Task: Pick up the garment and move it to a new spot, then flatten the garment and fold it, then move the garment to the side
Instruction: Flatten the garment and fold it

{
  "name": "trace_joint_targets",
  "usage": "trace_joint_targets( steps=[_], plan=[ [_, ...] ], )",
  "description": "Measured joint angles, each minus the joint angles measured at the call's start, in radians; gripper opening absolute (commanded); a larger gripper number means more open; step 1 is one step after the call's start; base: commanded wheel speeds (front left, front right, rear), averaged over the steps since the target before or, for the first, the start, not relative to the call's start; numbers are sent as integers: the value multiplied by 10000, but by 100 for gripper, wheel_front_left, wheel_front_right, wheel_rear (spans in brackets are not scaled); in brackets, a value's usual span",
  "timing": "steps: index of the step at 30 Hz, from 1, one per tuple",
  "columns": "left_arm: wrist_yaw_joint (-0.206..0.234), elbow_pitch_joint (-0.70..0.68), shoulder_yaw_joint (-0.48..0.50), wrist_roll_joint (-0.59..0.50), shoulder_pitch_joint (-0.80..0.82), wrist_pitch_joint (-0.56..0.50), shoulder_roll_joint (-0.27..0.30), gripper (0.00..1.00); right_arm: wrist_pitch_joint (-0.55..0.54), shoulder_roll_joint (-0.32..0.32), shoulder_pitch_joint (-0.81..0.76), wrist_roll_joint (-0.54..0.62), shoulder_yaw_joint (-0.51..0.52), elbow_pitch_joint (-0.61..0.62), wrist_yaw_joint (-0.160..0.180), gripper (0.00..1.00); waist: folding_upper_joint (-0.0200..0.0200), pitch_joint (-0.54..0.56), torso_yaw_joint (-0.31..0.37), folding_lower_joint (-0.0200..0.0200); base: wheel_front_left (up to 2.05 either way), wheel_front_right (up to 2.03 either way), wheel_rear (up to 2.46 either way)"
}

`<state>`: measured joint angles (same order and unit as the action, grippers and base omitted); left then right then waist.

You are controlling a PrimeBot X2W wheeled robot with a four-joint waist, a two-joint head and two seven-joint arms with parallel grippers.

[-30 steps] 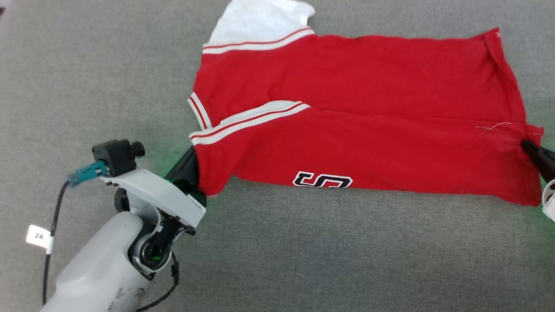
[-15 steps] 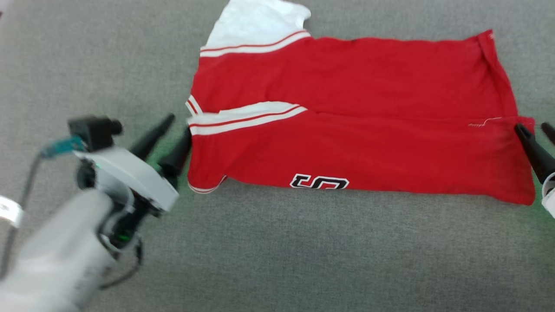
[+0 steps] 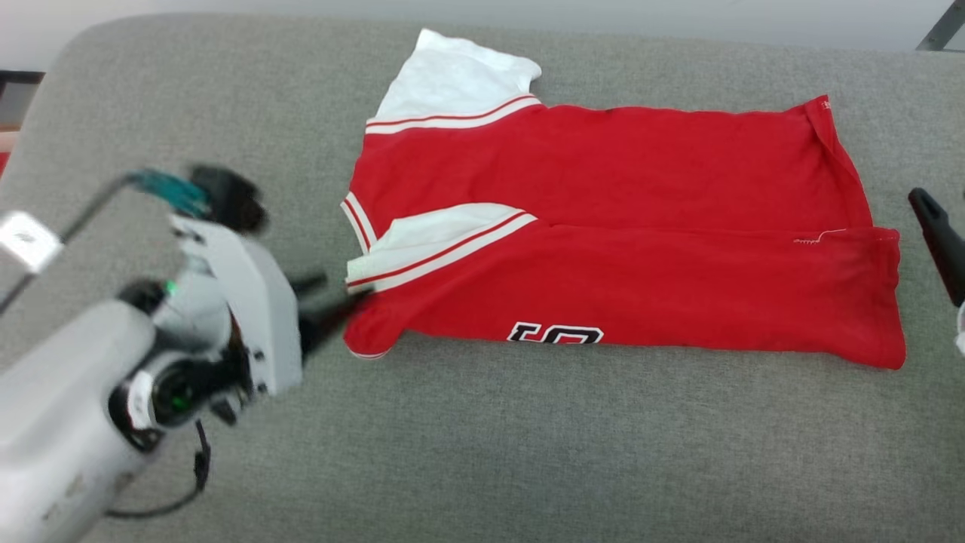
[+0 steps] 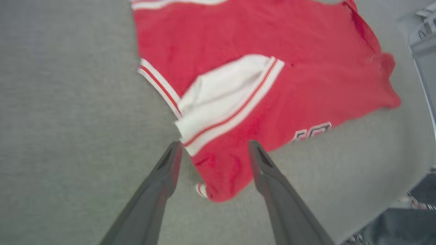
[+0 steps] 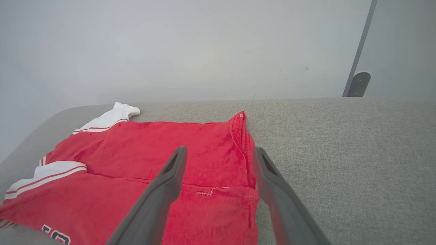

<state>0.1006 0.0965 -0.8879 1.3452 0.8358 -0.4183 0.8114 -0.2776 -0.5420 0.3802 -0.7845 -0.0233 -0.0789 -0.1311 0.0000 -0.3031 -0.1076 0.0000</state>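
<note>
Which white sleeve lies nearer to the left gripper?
The sleeve folded onto the red cloth, just ahead of the left gripper; the other sleeve sticks out at the far edge.

light: bright, even | shadows: faint | blur: left pincer [image 3: 339, 296] smeared; left wrist view soft

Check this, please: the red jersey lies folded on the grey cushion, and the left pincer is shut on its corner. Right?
Not quite. The left pincer is open, not shut on the corner: the left wrist view shows its fingers spread apart, a corner of the red jersey seen between them. The jersey does lie folded on the grey cushion.
</note>
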Motion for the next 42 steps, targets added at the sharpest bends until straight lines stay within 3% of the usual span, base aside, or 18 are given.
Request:
trace_joint_targets(
  steps=[4,9,19,20,21,22,32,39,40,41,42],
  plan=[
    [708,-700,-330,374,-191,-1093,247,100,-40,119,5,-2,-171,19,0,100,0,-114,77,0,0,0,0],
    [989,-40,-408,779,-509,-1267,-96,100,-36,123,186,-79,-284,-42,0,100,0,-317,299,0,0,0,0],
    [-343,2182,-230,1689,-449,-1697,-882,100,2,-75,412,-236,-399,-104,0,100,0,-703,846,0,0,0,0],
    [-424,2322,-240,1682,-407,-1695,-932,85,-58,-119,410,-251,-403,-105,0,100,0,-736,880,-1,0,0,0],
    [-510,2439,-247,1662,-365,-1693,-972,35,-188,-192,402,-259,-439,-98,0,100,0,-768,903,0,0,0,0],
    [-617,2554,-236,1655,-348,-1651,-1026,2,-418,-299,383,-299,-510,-82,0,100,0,-795,917,0,0,0,0],
    [-1271,3122,-282,1461,-118,-1444,-1446,0,-4497,-1791,332,-182,-2021,420,0,100,0,-845,773,0,0,0,0],
    [-1528,3097,-370,1229,186,-1321,-1818,0,-6190,-1308,1306,121,-2535,-316,0,100,1,-1030,528,0,0,0,0],
    [-1540,3108,-372,1225,201,-1264,-1879,0,-6299,-1220,1427,144,-2546,-518,0,93,0,-1059,492,0,0,0,0],
    [-1561,3137,-362,1225,204,-1231,-1921,0,-6410,-1177,1534,205,-2637,-640,0,30,0,-1085,463,0,0,0,0],
    [-1611,3173,-353,1227,203,-1195,-1952,0,-6470,-1175,1632,259,-2754,-719,0,0,0,-1109,435,0,0,0,0]
  ],
)
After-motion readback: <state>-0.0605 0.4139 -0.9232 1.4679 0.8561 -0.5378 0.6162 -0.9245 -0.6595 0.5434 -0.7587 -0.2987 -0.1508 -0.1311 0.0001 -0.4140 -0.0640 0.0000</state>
